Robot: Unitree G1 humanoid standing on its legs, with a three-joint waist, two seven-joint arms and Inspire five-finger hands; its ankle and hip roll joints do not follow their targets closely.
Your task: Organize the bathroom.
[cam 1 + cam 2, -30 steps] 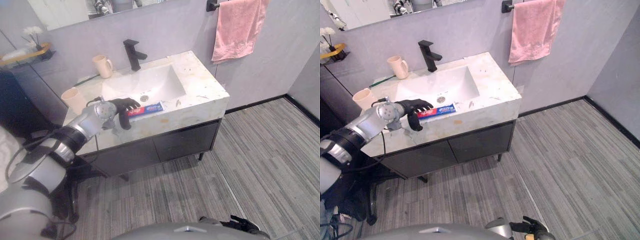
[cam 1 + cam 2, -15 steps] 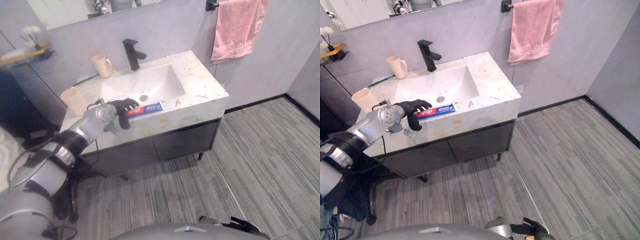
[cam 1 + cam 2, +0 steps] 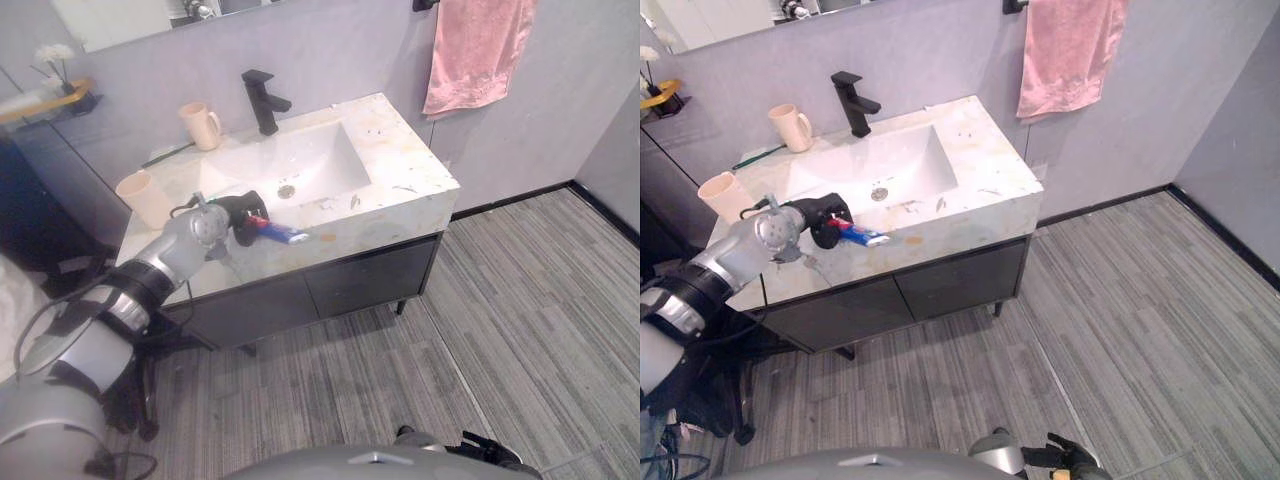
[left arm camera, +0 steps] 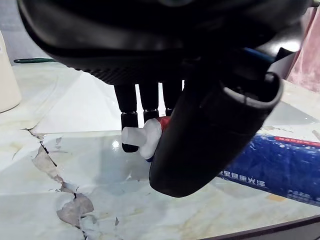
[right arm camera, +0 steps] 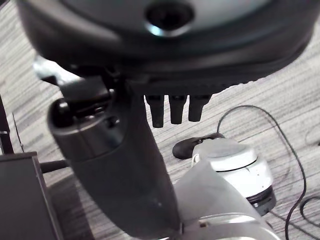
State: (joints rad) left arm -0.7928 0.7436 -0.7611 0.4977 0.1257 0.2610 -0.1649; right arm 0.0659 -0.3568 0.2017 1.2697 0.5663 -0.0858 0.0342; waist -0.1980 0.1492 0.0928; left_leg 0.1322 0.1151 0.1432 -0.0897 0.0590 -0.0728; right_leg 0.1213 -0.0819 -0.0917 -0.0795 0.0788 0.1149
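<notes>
1. Left hand (image 3: 243, 215) sits on the table (image 3: 400, 185) front edge, about 7 o'clock from the sink (image 3: 285, 165), fingers and thumb curled round the cap end of the toothpaste tube (image 3: 280, 232).
2. Left wrist view: thumb (image 4: 210, 135) presses over the tube (image 4: 280, 167) near its white cap (image 4: 142, 140), fingertips (image 4: 129, 127) behind it; tube body is blue with a red part by the cap.
3. Tube points toward 4 o'clock from the hand, tail end tilted over the table front, near the edge.
4. Right hand (image 5: 172, 107) hangs low over the grey plank floor (image 5: 280, 85), fingers bent down, holding nothing, thumb apart from them.
5. Black tap (image 3: 262, 100) stands at 12 o'clock of the sink, on the back rim.
6. Cream mug (image 3: 201, 125) with handle sits at 10 o'clock of the sink, by the wall.
7. Second cream cup (image 3: 140, 198) stands at 9 o'clock of the left hand, near the table's left end.
8. Green thin item (image 3: 760, 157), likely a toothbrush, lies just beside the mug.
9. Pink towel (image 3: 475, 50) hangs on the wall at 2 o'clock of the sink.
10. Dark cabinet (image 3: 330, 285) under the table, doors closed.
</notes>
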